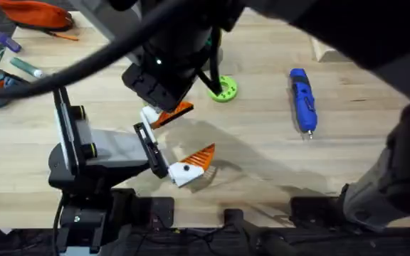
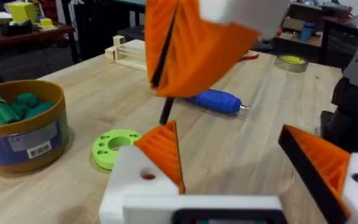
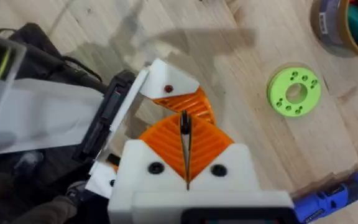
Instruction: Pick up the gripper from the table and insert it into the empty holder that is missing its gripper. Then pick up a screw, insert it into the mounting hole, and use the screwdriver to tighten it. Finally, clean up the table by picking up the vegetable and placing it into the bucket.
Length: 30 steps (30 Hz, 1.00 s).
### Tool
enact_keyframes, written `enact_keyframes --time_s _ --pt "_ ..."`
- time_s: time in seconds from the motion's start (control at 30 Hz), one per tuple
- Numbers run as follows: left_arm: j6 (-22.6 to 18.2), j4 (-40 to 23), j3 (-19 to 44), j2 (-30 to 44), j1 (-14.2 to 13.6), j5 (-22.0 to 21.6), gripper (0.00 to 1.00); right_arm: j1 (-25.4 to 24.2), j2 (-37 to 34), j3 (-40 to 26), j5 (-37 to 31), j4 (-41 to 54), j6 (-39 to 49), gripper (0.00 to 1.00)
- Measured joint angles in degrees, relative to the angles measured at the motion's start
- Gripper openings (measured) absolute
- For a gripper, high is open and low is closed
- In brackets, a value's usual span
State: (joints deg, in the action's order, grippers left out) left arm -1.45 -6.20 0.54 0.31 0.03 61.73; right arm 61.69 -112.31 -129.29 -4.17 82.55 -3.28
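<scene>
1. Orange ribbed gripper (image 2: pixel 165 149) is sitting in the white holder (image 2: pixel 126 183) on the left gripper (image 2: pixel 227 134), whose jaws are spreading wide.
2. Just beside it, the mounting hole (image 2: pixel 146 176) is facing up.
3. Above, the right gripper (image 3: pixel 184 119) is hanging with jaws clenching a thin black pin (image 2: pixel 165 114), probably the screw.
4. Risk: the pin is dangling off-line, so it may be missing the hole and dropping onto the worktop (image 1: pixel 262 156).
5. The screwdriver (image 1: pixel 302 99) is lying well apart.
</scene>
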Motion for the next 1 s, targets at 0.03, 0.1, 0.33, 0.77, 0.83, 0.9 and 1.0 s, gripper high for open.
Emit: enact_keyframes --time_s 0.03,0.1,0.33,0.77,0.83,0.9,1.0 --pt "0.0 0.02 0.0 0.01 0.0 0.0 0.987 0.0 -0.51 -0.49 0.07 0.31 0.38 0.006" --pt "0.0 0.02 0.0 -0.01 0.0 0.0 0.987 0.0 -1.52 -1.48 0.39 0.88 1.08 0.006" --pt "0.0 0.02 0.0 -0.02 0.0 0.0 0.987 0.08 -3.61 -2.45 0.82 0.45 2.78 0.006" --pt "0.0 0.0 0.0 0.0 0.0 0.0 0.986 1.86 -3.7 -2.89 0.84 -0.46 3.35 0.006" --pt "0.0 0.01 0.0 -0.01 0.0 0.0 0.987 1.86 -3.79 -2.9 0.84 -0.72 3.35 0.006" --pt "0.0 0.0 0.0 -0.01 0.0 0.0 0.987 1.86 -4.09 -3.0 0.82 -0.77 3.35 0.006" --pt "-0.02 0.02 0.0 0.01 0.0 0.0 0.987 1.86 -5.15 -3.0 0.84 -1.09 3.64 0.006"
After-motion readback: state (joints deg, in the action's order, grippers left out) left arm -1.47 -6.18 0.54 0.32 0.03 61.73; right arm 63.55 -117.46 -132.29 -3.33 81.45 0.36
